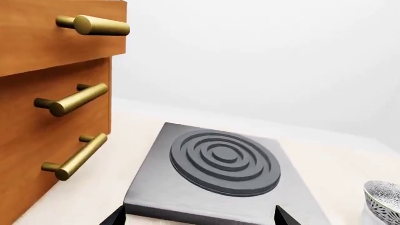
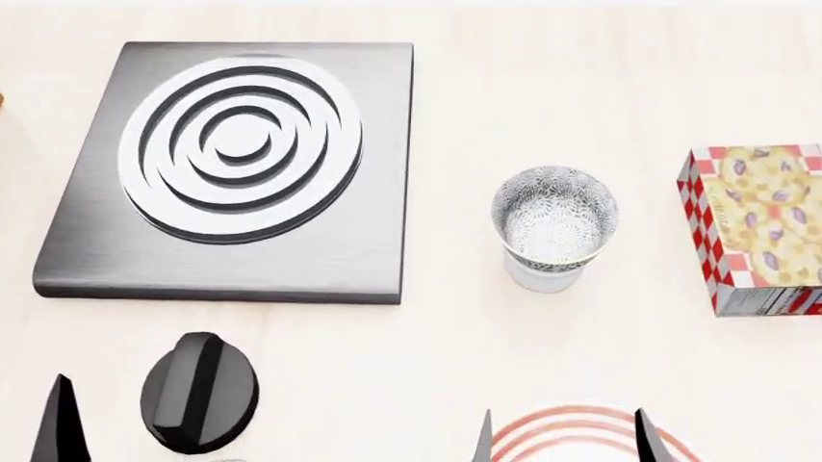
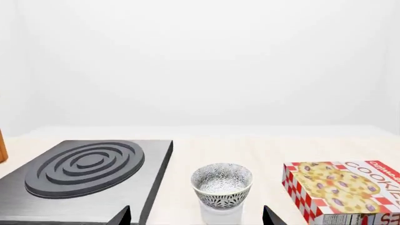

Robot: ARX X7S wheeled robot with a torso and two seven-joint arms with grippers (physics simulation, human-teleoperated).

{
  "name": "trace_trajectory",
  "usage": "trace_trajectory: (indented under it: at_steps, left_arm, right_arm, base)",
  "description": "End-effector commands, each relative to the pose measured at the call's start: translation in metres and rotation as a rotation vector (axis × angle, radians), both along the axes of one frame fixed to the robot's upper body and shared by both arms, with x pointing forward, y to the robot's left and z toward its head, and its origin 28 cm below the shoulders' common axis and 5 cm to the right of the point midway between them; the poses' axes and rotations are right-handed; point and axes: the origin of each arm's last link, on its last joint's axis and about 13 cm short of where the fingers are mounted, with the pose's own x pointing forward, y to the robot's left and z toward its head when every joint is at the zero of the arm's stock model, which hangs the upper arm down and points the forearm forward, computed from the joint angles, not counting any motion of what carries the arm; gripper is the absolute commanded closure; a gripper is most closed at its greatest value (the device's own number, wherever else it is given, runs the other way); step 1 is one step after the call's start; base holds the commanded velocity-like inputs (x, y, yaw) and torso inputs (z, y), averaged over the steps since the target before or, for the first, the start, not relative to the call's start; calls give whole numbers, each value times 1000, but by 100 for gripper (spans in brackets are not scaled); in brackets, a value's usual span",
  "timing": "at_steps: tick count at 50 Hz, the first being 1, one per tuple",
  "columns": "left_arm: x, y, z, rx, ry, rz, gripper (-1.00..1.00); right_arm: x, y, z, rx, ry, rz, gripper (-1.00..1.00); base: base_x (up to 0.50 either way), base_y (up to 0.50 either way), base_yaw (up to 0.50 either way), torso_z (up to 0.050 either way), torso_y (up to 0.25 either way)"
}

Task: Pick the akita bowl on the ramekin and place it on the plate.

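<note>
The akita bowl [image 2: 555, 214], speckled grey on white, sits upright on the white ramekin [image 2: 545, 278] in the middle of the counter. In the right wrist view the akita bowl [image 3: 222, 183] and the ramekin [image 3: 222, 213] lie straight ahead of my right gripper [image 3: 197, 216], which is open and empty. From the head, the right gripper [image 2: 565, 438] hangs over the red-ringed plate [image 2: 578, 423] at the near edge, short of the bowl. My left gripper [image 1: 198, 218] is open and empty at the stove plate's near edge. The akita bowl [image 1: 382, 197] shows far off to its side.
A grey stove plate [image 2: 231, 164] with raised rings lies left of the bowl. A black knob [image 2: 199, 390] stands in front of it. A cookie box [image 2: 757, 226] lies to the right. Wooden drawers with brass handles [image 1: 75, 101] stand by the left arm.
</note>
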Motion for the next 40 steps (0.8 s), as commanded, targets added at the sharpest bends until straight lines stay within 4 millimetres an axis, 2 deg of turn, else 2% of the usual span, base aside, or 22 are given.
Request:
trace_trajectory:
  at_steps: [1, 5, 10, 17, 20, 24, 28, 30, 34, 36, 40]
  left_arm:
    - [1, -1, 0, -7, 21, 3, -100]
    - [4, -1, 1, 22, 43, 40, -100]
    - [2, 0, 1, -23, 26, 9, -100]
    - [2, -1, -2, 1, 35, 5, -100]
    - [2, -1, -2, 8, 36, 7, -100]
    - [3, -2, -6, 39, 38, 6, -100]
    - [4, -3, -8, 47, 45, 5, -100]
    - [3, -5, -9, 58, 49, -1, -100]
    - [2, -6, -9, 70, 47, -6, -100]
    - [3, -7, -11, 69, 48, -11, -100]
    - [4, -7, -11, 70, 53, -10, -100]
  right_arm:
    - [1, 0, -1, -2, 3, -4, -100]
    - [1, 0, -1, -1, 2, -5, -100]
    - [1, 0, -1, -3, 4, -7, -100]
    - [1, -2, -1, 14, 11, -26, -100]
    - [0, -1, 1, -16, 2, -4, -100]
    - [-1, -5, 7, -173, -46, 38, -100]
    - [3, -10, 28, -347, -97, 64, -100]
    - [9, -16, 51, -479, -93, 117, -100]
    - [22, -21, 77, -593, -78, 134, -100]
    - [36, -23, 92, -720, -39, 166, -100]
    - [63, -22, 113, -853, 41, 214, -100]
  base:
    - [0, 0, 0, 0, 0]
    - [0, 0, 0, 0, 0]
    - [0, 0, 0, 0, 0]
    - [0, 0, 0, 0, 0]
    - [0, 0, 0, 0, 0]
    - [0, 0, 0, 0, 0]
    - [0, 0, 0, 0, 0]
    - [0, 0, 0, 0, 0]
    - [0, 0, 0, 0, 0]
    - [0, 0, 0, 0, 0]
    - [0, 0, 0, 0, 0]
